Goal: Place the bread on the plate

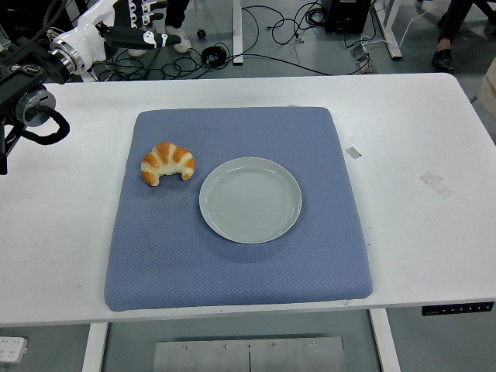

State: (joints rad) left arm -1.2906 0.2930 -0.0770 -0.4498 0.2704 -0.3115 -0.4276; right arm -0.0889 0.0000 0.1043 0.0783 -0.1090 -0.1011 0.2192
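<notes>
One white table (434,256) fills most of the head view, seen from above with its near edge along the bottom. A square blue mat (232,271) with a fine dotted texture lies across the middle of the table, its near edge close to the table's near edge. On the mat, a little right of the mat's centre, sits a round pale grey-green plate (250,199), with nothing on it. Just beside the plate's far left rim, apart from it and not touching, a golden-brown croissant (168,162) lies directly on the mat, near the mat's left edge. It is curved, with its two tips pointing toward the near edge. On the bare table right of the mat are two small pieces of tape (353,153), one close to the mat's right edge and one nearer the table's right edge.

Farther back, at the table's far left corner, the robot's left arm (27,93) comes in from the left edge, black with a looped cable. Its white-and-black left hand (124,23) is raised beyond the table's far edge, well apart from the croissant. The fingers are extended and apart, grasping nothing.

Beyond the table is a grey floor with black cables (263,39), table legs, and a person's shoes (444,58) at the top right.
</notes>
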